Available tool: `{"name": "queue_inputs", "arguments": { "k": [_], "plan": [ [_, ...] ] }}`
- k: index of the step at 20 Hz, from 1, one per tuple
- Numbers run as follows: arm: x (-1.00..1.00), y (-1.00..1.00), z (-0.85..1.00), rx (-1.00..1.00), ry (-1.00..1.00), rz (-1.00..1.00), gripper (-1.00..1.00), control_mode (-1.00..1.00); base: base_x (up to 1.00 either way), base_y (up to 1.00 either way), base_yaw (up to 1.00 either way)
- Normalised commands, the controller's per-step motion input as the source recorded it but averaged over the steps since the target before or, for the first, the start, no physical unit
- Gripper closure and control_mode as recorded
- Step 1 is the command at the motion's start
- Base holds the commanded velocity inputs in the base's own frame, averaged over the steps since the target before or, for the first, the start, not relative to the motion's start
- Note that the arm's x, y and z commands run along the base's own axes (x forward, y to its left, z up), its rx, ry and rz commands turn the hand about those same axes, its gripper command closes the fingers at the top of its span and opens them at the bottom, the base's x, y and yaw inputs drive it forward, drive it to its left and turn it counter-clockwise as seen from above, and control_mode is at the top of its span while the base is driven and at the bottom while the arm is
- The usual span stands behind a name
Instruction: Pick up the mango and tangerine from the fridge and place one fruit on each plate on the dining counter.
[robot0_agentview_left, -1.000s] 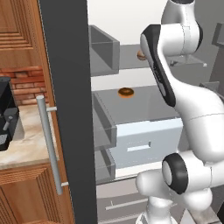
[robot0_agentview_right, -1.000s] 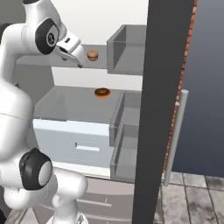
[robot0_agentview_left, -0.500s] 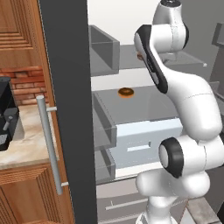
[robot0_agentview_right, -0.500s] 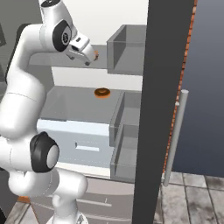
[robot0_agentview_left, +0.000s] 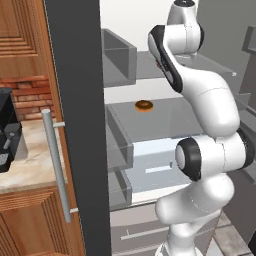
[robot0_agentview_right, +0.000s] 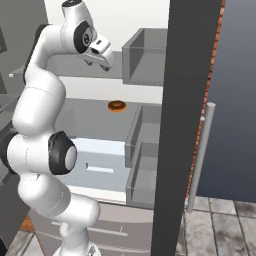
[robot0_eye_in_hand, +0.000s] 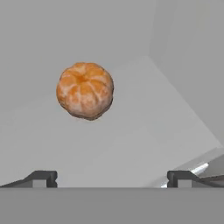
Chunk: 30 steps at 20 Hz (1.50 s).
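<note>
The tangerine (robot0_eye_in_hand: 85, 91), a small round orange fruit with ribbed segments, sits on the pale upper shelf of the open fridge (robot0_agentview_right: 145, 15), a short way ahead of my gripper (robot0_eye_in_hand: 111, 177) and a little left of centre. Both dark fingertips (robot0_eye_in_hand: 41, 177) stand wide apart with nothing between them. From the right base, the gripper (robot0_agentview_right: 102, 59) reaches into the upper shelf level, and the hand covers the fruit. The mango, the plates and the dining counter are out of view.
A brown-glazed doughnut (robot0_agentview_left: 144, 105) (robot0_agentview_right: 116, 105) lies on the glass shelf below. Dark fridge doors (robot0_agentview_left: 80, 125) (robot0_agentview_right: 185, 100) flank the opening, with grey door bins (robot0_agentview_left: 119, 55) (robot0_agentview_right: 145, 55). A white drawer (robot0_agentview_right: 100, 160) sits under the shelf. A wooden cabinet and worktop (robot0_agentview_left: 25, 165) lie left.
The arm has swung deeper into the upper shelf and brought the hand up to the tangerine. The jaws have stayed wide open.
</note>
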Motion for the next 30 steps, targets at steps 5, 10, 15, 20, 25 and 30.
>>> {"name": "queue_inputs", "arguments": {
  "k": [5,10,15,20,25,30],
  "plan": [
    [0.48,0.00,-0.04,0.00,0.00,0.00,-1.00,-1.00,0.00,0.00,0.00],
    [0.45,0.00,-0.11,0.00,0.02,0.00,-1.00,-1.00,0.00,0.00,0.00],
    [0.35,0.00,-0.24,0.00,0.04,0.00,-1.00,-1.00,0.00,0.00,0.00],
    [0.38,0.00,-0.21,0.00,0.00,0.00,-1.00,-1.00,0.00,0.00,0.00],
    [0.09,0.00,-0.30,0.00,0.00,0.00,1.00,-1.00,0.00,0.00,0.00],
    [-0.05,0.00,-0.44,-0.02,0.00,0.01,1.00,-1.00,0.00,0.00,0.00]
  ]
}}
